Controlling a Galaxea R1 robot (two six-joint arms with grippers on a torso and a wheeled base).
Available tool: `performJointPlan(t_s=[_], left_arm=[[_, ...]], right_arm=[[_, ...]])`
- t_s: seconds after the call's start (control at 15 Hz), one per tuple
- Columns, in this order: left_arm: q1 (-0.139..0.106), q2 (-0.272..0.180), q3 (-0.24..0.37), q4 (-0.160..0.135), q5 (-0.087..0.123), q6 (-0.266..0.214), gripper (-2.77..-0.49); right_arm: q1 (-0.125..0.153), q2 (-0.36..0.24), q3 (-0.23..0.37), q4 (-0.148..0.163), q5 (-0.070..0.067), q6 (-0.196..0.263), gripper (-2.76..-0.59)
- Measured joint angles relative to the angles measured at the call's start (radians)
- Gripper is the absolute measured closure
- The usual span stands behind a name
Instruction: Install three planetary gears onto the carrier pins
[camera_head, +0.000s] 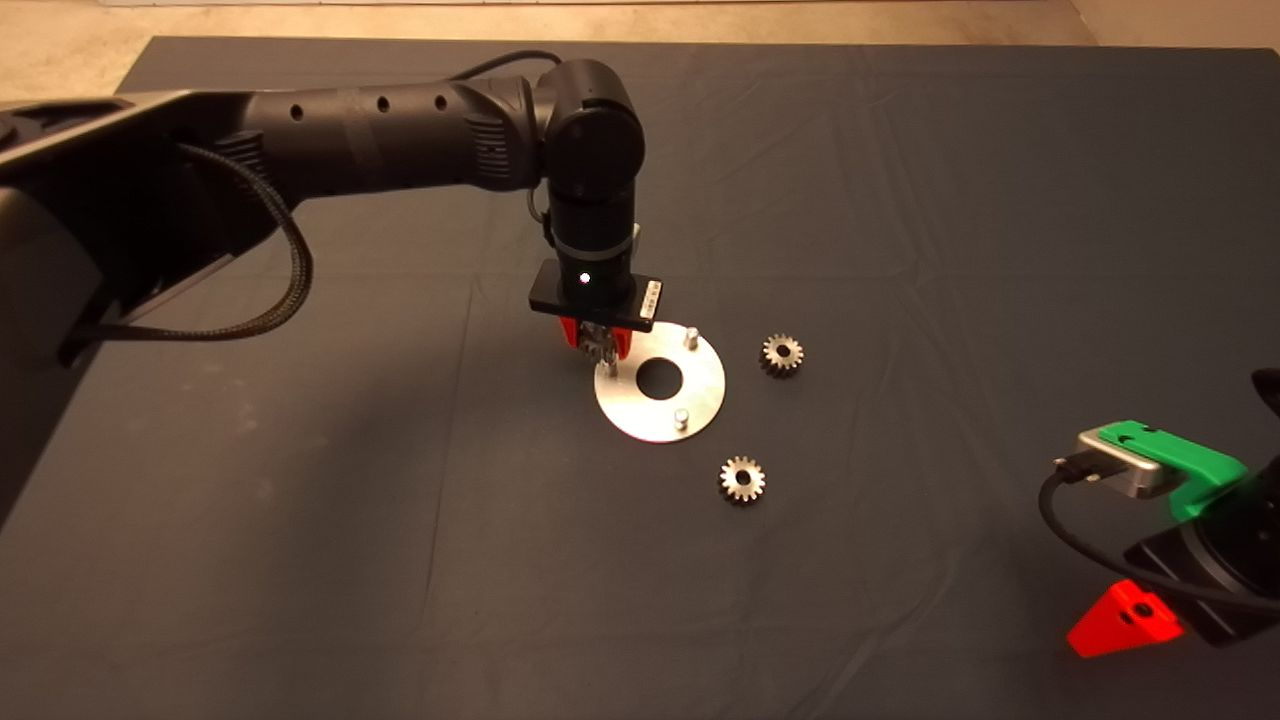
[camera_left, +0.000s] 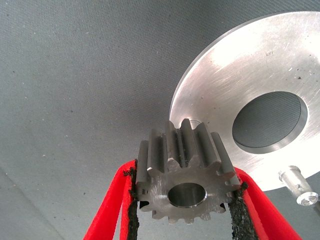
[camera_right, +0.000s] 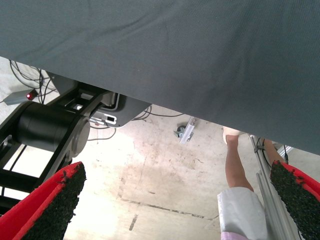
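My left gripper (camera_head: 598, 345) is shut on a planetary gear (camera_left: 186, 175), held just above the left carrier pin (camera_head: 610, 369) of the shiny disc (camera_head: 700, 390). In the left wrist view the gear sits between the two red fingers (camera_left: 107, 210), over the disc's (camera_left: 235, 75) edge, with a bare pin (camera_left: 297, 186) beside it. Two more pins (camera_head: 690, 338) (camera_head: 681, 417) stand bare on the disc. Two loose gears lie on the mat, one (camera_head: 782, 354) right of the disc and one (camera_head: 742, 480) below it. My right gripper (camera_head: 1125, 620) is parked at the lower right, open and empty.
The dark mat (camera_head: 300, 520) covers the table. The left arm (camera_head: 400, 130) reaches in from the left over the mat. In the right wrist view a person's leg (camera_right: 237, 170) and a black robot base (camera_right: 50, 130) show on the floor past the mat's edge.
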Motion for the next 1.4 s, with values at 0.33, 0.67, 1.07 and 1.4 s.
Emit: performJointPlan(t_s=[0.33, 0.67, 1.07, 1.4], left_arm=[[0.0, 0.0, 0.011, 0.0, 0.0, -0.018, -0.96], [0.0, 0.0, 0.013, 0.0, 0.0, -0.022, -0.96], [0.027, 0.0, 0.014, -0.002, 0.0, -0.024, -0.96], [0.027, 0.005, 0.013, -0.001, 0.0, -0.023, -0.95]], right_arm=[[0.0, 0.0, 0.0, 0.0, 0.0, 0.0, -2.75], [0.0, 0.0, 0.0, 0.0, 0.0, 0.0, -2.75], [0.0, 0.0, 0.0, 0.0, 0.0, 0.0, -2.75], [0.0, 0.0, 0.0, 0.0, 0.0, 0.0, -2.75]])
